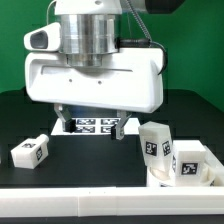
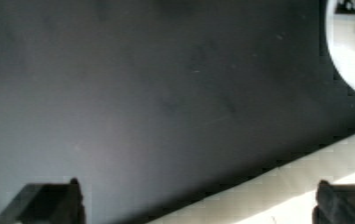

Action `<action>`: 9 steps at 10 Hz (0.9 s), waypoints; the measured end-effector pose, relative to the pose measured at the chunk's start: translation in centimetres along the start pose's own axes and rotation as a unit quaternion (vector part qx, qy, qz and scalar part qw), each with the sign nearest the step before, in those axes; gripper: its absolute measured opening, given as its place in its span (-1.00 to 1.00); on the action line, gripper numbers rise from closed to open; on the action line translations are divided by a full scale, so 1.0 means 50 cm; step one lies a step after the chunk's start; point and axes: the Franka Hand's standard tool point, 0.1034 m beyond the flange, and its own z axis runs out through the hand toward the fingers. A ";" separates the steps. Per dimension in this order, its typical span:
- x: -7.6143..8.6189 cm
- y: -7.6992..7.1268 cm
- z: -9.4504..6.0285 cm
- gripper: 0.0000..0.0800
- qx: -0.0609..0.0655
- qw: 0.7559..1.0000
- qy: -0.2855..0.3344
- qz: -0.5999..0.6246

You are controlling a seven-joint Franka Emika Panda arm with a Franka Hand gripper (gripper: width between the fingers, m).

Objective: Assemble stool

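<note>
Right now you are well into the stool: two legs stand in the round white seat, and only one leg lies loose on the dark counter [image 1: 95, 165]. Your tool [image 1: 93, 124] hangs over the counter just in front of the marker board [image 1: 97, 125], with its jaws spread wide and nothing between them; the wrist view confirms it, showing the tool [image 2: 195, 203] with only bare counter between its two dark fingertips [image 2: 49, 200]. Take the marker board as your reference. One lone leg [image 1: 30, 151] lies on its side well off toward the exterior view's left of it. An upright leg [image 1: 155, 139] stands toward the exterior view's right of it and nearer the camera, and a further tagged part [image 1: 190, 163] sits just to the right of that leg, close against it. That part is another leg. The white rail [image 1: 90, 207] runs along the near edge, on the camera's side of the marker board. I judge the step in hand to be the reach for the last leg. Your next move calls for carrying the tool sideways until it is centred above the lone leg, turning the jaws to straddle its narrow faces, and descending before you close. The upright leg is crowded by its neighbour, so watch the fingers there.
</note>
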 end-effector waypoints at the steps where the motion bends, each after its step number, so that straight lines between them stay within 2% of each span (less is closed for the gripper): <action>1: 0.006 0.021 0.004 0.62 -0.002 0.998 0.005 -0.060; 2: 0.008 0.052 0.011 0.62 0.003 0.998 0.002 -0.057; 4: 0.012 0.146 0.027 0.62 0.003 0.998 -0.003 -0.067; 5: 0.013 0.168 0.032 0.62 0.002 0.998 -0.006 -0.060; 9: 0.009 0.165 0.032 0.62 0.003 0.998 -0.015 -0.058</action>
